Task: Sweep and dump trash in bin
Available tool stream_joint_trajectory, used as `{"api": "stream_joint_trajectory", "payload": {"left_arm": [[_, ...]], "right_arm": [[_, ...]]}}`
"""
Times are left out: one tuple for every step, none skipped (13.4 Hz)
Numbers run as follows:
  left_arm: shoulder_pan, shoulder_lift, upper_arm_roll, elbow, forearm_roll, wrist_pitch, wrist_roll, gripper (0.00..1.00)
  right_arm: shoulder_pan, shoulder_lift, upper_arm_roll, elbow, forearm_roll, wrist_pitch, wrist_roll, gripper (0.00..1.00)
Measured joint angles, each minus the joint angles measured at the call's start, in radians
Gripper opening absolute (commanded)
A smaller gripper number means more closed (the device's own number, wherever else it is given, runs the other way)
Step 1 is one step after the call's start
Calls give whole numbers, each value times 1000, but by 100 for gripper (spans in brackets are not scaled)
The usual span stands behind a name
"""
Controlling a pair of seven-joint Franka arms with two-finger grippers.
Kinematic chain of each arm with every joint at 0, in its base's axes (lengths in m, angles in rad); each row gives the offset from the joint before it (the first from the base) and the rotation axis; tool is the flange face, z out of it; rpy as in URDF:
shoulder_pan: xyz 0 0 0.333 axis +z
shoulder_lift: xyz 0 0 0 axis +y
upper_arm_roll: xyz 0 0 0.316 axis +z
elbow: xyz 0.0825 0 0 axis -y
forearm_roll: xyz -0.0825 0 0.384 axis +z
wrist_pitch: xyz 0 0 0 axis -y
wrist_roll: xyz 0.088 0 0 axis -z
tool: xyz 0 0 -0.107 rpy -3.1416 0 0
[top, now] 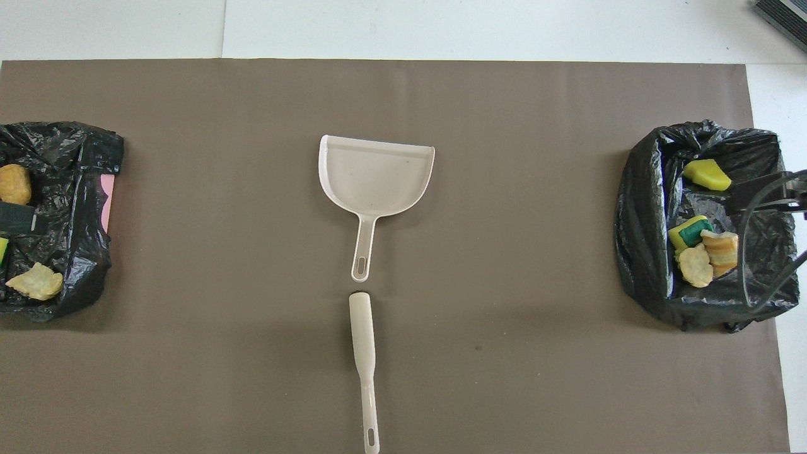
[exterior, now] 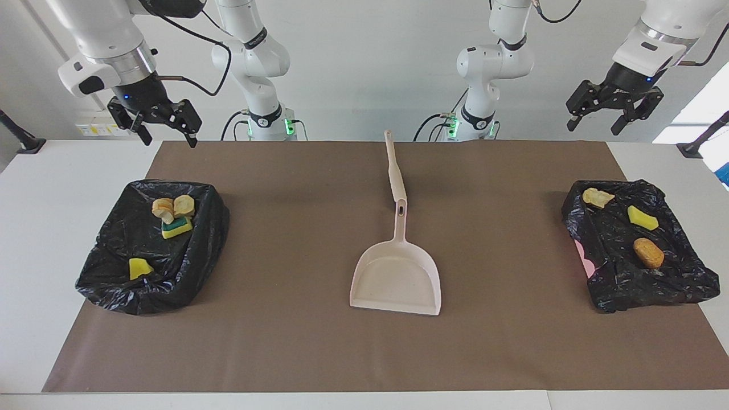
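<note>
- Slim beige plastic brush [exterior: 394,171] lies nearest the robots, midway between both arms, its long axis running away from them, in line with the pale pink plastic dustpan [exterior: 397,277] farther out
- Yellow sponge and tan bread-like trash [exterior: 172,217] sits in crinkled black bag-lined bins [exterior: 114,267] at both ends; seemingly none loose
- Left gripper [exterior: 614,111] and right gripper [exterior: 155,122] hang spread apart above the mat's near corners

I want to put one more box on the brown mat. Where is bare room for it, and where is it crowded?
Bare mat lies between the dustpan and each black-lined bin, and along the edge farthest from the robots. The midline is crowded: the brush lies end to end with the dustpan's handle. Both bins hold scraps.
</note>
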Motion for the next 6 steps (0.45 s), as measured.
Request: {"api": "stream_joint_trajectory", "payload": {"left_arm": [[0, 4, 0, 0, 0, 0, -2, 100], [0, 4, 0, 0, 0, 0, -3, 100], [0, 4, -1, 0, 0, 0, -3, 100], [0, 4, -1, 0, 0, 0, -3, 100], [0, 4, -1, 0, 0, 0, -3, 100], [0, 4, -1, 0, 0, 0, -3, 100]], "right_arm": [[0, 0, 0, 0, 0, -1, 0, 100], [0, 0, 0, 0, 0, -4, 0, 100], [0, 0, 0, 0, 0, -4, 0, 100], [0, 0, 0, 0, 0, -5, 0, 100], [0, 0, 0, 0, 0, -5, 0, 100], [0, 0, 0, 0, 0, -5, 0, 100]]}}
